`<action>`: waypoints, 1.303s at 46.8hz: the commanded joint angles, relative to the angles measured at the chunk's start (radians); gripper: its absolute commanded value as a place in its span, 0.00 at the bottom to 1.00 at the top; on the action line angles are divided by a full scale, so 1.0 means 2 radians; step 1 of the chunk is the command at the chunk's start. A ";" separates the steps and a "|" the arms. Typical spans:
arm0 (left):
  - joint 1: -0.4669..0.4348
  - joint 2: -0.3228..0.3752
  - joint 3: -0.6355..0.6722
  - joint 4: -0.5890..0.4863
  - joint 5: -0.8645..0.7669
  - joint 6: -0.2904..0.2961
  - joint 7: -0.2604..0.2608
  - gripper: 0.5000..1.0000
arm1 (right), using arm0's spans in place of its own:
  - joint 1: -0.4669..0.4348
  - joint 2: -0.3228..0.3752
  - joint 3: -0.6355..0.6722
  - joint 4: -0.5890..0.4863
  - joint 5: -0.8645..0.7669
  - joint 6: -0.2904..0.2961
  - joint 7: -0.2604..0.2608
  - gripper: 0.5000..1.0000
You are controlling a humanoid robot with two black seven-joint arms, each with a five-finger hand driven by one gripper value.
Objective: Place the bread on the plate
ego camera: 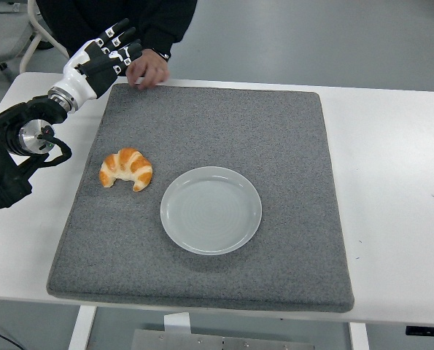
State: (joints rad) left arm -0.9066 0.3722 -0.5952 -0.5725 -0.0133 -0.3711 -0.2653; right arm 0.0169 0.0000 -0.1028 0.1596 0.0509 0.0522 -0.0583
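The left hand (103,57) is held raised over the far left corner of the grey mat (289,146), fingers extended and holding nothing. The bread (126,169) is seen lying on the mat, just left of the empty plate (211,210). A person's hand (148,70) is rested on the mat's far edge, on the white tabletop (392,182).

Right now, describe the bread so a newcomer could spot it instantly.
On the white table lies a grey mat. On its left part, just left of the empty pale plate, sits the croissant. It is the only golden-brown, crescent-shaped thing there.
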 commanded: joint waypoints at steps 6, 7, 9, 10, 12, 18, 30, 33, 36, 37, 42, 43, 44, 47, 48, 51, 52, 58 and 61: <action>0.000 0.000 0.001 0.001 0.001 0.001 0.000 0.98 | 0.000 0.000 0.000 0.000 0.000 0.000 0.000 0.86; 0.000 0.000 0.001 0.001 0.001 0.001 0.000 0.99 | 0.000 0.000 -0.001 0.000 0.000 0.000 0.000 0.86; 0.000 0.000 0.001 0.001 0.001 0.002 0.000 0.98 | 0.000 0.000 0.000 0.000 0.000 0.000 0.000 0.86; 0.000 0.000 0.001 0.001 0.001 0.003 0.001 0.99 | 0.000 0.000 0.000 0.000 0.000 0.000 0.000 0.86; 0.000 0.000 0.001 0.001 0.001 0.004 0.001 0.99 | 0.000 0.000 -0.001 0.000 0.000 0.000 0.000 0.86; -0.001 0.000 0.001 0.001 0.001 0.004 0.001 0.99 | 0.000 0.000 0.000 0.000 0.000 0.000 0.000 0.86; 0.001 0.000 0.000 0.001 -0.001 0.004 0.000 0.99 | 0.000 0.000 -0.001 0.000 0.000 0.000 0.000 0.86; 0.000 0.000 0.000 0.001 -0.003 0.004 0.000 0.99 | -0.001 0.000 0.000 0.000 0.000 0.000 0.000 0.86; -0.001 0.000 0.000 0.002 -0.003 0.004 0.000 0.99 | -0.001 0.000 -0.001 0.000 0.000 0.000 0.000 0.86; -0.001 0.000 -0.001 0.002 -0.003 0.004 0.001 0.99 | -0.001 0.000 -0.001 0.000 0.000 0.000 0.000 0.86; -0.002 0.000 0.000 0.001 -0.004 0.004 0.001 0.99 | 0.000 0.000 -0.001 0.000 0.000 0.000 0.000 0.86; -0.002 0.000 0.000 0.001 -0.004 0.004 0.001 0.99 | -0.001 0.000 0.000 0.000 0.000 0.000 0.000 0.86; -0.002 0.000 0.000 0.001 -0.004 0.004 0.001 0.99 | -0.001 0.000 0.000 0.000 0.000 0.000 0.000 0.86; -0.002 0.000 0.000 0.001 -0.003 0.004 0.001 0.99 | -0.001 0.000 -0.001 0.000 0.000 0.000 0.000 0.86; -0.001 0.000 0.000 0.001 -0.003 0.005 0.001 0.99 | -0.001 0.000 0.000 0.000 0.000 0.000 0.000 0.86; -0.001 0.000 0.000 0.000 -0.003 0.004 0.000 0.99 | -0.001 0.000 0.000 0.000 0.000 0.000 0.000 0.86; -0.001 0.000 0.000 0.000 -0.003 0.004 0.001 0.99 | -0.001 0.000 -0.001 0.000 0.000 0.000 0.000 0.86; -0.002 0.006 0.001 -0.003 -0.001 0.004 0.001 0.99 | -0.001 0.000 -0.001 0.000 0.000 0.000 0.000 0.86; -0.003 0.008 0.002 -0.003 0.000 0.005 0.001 0.99 | -0.001 0.000 -0.001 0.000 0.000 0.000 0.000 0.86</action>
State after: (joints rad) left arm -0.9109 0.3844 -0.5936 -0.5778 -0.0158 -0.3634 -0.2641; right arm 0.0153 0.0000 -0.1035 0.1595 0.0505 0.0521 -0.0583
